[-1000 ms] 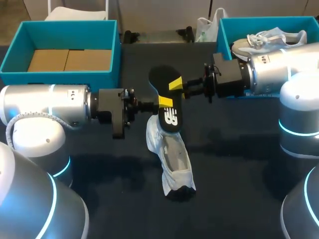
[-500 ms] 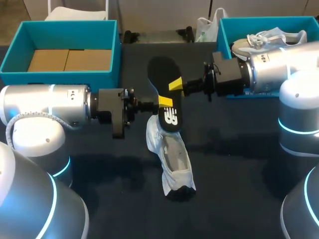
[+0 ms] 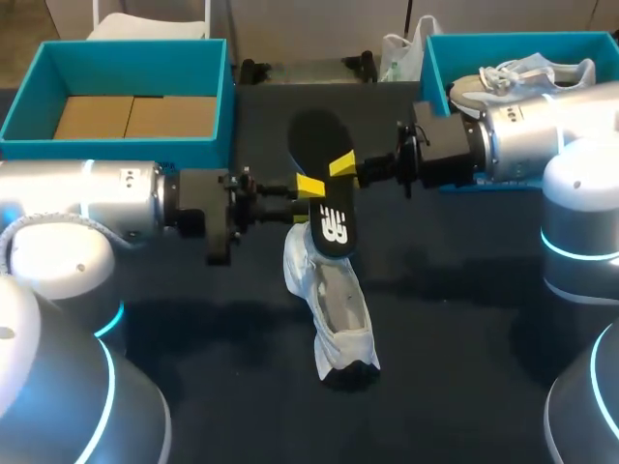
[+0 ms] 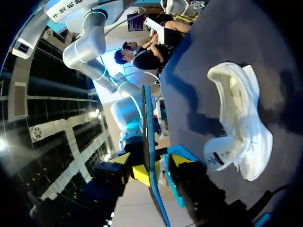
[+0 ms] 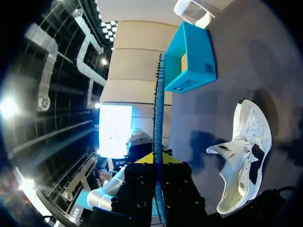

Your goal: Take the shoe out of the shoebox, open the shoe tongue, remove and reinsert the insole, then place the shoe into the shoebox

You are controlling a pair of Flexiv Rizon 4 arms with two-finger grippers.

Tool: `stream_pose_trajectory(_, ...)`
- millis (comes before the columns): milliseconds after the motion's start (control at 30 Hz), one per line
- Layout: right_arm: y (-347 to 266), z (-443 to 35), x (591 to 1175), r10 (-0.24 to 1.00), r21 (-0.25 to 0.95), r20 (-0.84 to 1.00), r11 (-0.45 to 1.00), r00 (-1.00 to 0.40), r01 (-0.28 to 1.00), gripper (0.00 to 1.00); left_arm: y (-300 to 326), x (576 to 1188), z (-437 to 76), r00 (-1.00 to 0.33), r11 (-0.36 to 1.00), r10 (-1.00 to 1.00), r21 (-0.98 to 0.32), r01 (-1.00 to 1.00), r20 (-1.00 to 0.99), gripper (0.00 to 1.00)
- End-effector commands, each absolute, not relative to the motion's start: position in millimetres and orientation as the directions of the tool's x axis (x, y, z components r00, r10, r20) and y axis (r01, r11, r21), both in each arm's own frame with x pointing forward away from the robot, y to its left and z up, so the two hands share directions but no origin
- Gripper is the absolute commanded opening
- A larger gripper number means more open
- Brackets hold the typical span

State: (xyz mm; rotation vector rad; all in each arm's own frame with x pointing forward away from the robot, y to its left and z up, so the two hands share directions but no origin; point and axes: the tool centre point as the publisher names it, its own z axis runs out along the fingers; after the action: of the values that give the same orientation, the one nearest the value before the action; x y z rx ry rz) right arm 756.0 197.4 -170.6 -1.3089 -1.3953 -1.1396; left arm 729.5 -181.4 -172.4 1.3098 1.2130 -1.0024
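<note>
The black insole (image 3: 324, 184) hangs in the air above the white shoe (image 3: 334, 300), which stands upright on the dark table. My right gripper (image 3: 340, 164) is shut on the insole's edge from the right. My left gripper (image 3: 311, 186) is at the insole's left edge, open, its yellow tips apart. In the left wrist view the insole (image 4: 149, 151) stands edge-on between the spread fingers of the left gripper (image 4: 149, 166), with the shoe (image 4: 236, 118) beyond. In the right wrist view the right gripper (image 5: 158, 163) pinches the edge-on insole (image 5: 158, 118), and the shoe (image 5: 241, 151) lies beside it.
A teal shoebox (image 3: 29, 106) with a cardboard floor stands at the back left. A second teal box (image 3: 435, 68) at the back right holds another pale shoe (image 3: 522, 75), partly behind my right arm. A white bag (image 3: 398, 53) lies at the back.
My right gripper closed onto the insole. My left gripper then let go of it and opened, and the left arm drew slightly back to the left.
</note>
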Motion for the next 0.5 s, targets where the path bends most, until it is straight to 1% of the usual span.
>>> stream_pose_trajectory(33, 195.2, -176.4, 749.6, 0.183, 0.047, 0.982, 0.006, -0.047, 0.999, 0.00, -139.0, 729.9, -159.4, 0.117, 0.037, 0.223, 0.128, 0.991, -0.968, 1.00)
stream_pose_trajectory(167, 194.1, -182.9, 746.5, 0.181, 0.038, 0.983, 0.004, -0.038, 0.999, 0.00, -116.5, 743.0, -151.8, 0.142, 0.015, 0.326, 0.155, 0.988, -0.935, 1.00)
stream_pose_trajectory(200, 194.1, -184.6, 745.9, 0.183, 0.032, 0.983, 0.004, -0.032, 0.999, 0.00, -112.2, 746.4, -150.1, 0.180, 0.003, 0.369, 0.195, 0.981, -0.912, 1.00)
stream_pose_trajectory(233, 194.4, -186.3, 745.1, 0.183, 0.030, 0.983, 0.005, -0.030, 1.000, 0.00, -106.8, 751.4, -148.1, 0.266, -0.009, 0.422, 0.289, 0.957, -0.867, 1.00)
stream_pose_trajectory(267, 194.7, -187.1, 744.8, 0.182, 0.030, 0.983, 0.005, -0.030, 1.000, 0.00, -103.0, 754.5, -146.9, 0.306, -0.008, 0.437, 0.336, 0.942, -0.846, 1.00)
stream_pose_trajectory(500, 199.9, -199.7, 741.3, 0.172, 0.028, 0.985, 0.007, -0.029, 1.000, 0.00, -103.0, 754.5, -146.9, 0.306, -0.008, 0.437, 0.336, 0.942, -0.846, 1.00)
